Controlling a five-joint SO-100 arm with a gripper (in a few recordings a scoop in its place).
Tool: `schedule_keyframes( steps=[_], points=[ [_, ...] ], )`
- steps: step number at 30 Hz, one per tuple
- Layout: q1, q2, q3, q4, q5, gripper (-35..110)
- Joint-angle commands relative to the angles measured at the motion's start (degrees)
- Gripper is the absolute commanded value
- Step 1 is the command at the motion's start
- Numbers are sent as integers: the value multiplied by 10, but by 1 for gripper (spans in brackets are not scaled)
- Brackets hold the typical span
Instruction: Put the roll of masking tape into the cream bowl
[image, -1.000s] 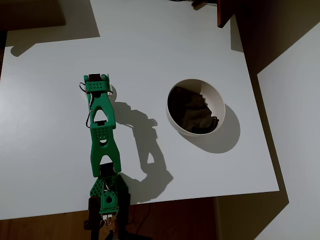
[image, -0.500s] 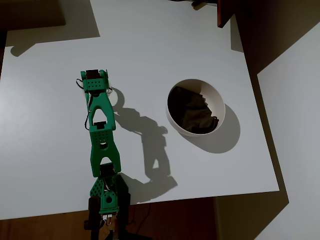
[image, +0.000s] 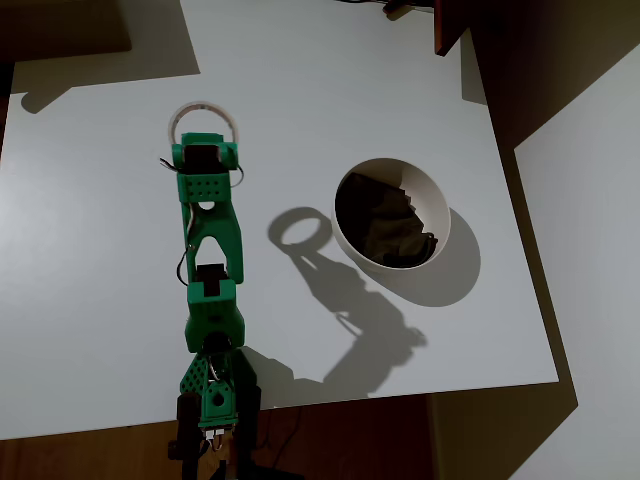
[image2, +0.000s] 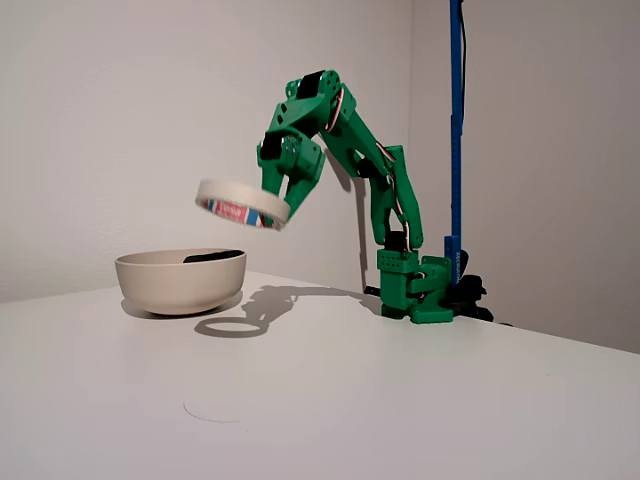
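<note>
Now that the roll of masking tape (image2: 243, 204) has come up off the surface (image2: 400, 400), clamped in my end effector (image2: 285, 190), it hangs in the air at upper left of the overhead view, well apart from the cream bowl (image: 436, 215). Next I'd swing it over that bowl.

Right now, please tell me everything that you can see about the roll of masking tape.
The roll of masking tape is a flat cream-white ring with a papery look; in the fixed view a red and blue label shows on its inner side. It hangs in the air, slightly tilted, held at one edge by the green gripper, well above the white table and touching nothing else. In the overhead view it sits left of the cream bowl, not over it, and its ring shadow falls on the table beside the bowl.
</note>
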Motion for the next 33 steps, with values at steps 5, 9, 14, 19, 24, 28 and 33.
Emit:
schedule_keyframes(
  steps=[5,9,14,19,24,28,33],
  points=[
    [98,168,-40,-6,2,-8],
    [158,202,-40,-19,1,-8],
    [251,213,-40,-46,-3,-8],
    [348,209,-39,-72,-7,-8],
    [439,183,-39,-113,-11,-8],
    [487,160,-38,-129,-22,-8],
    [537,103,-38,-180,-33,-8]
  ],
)
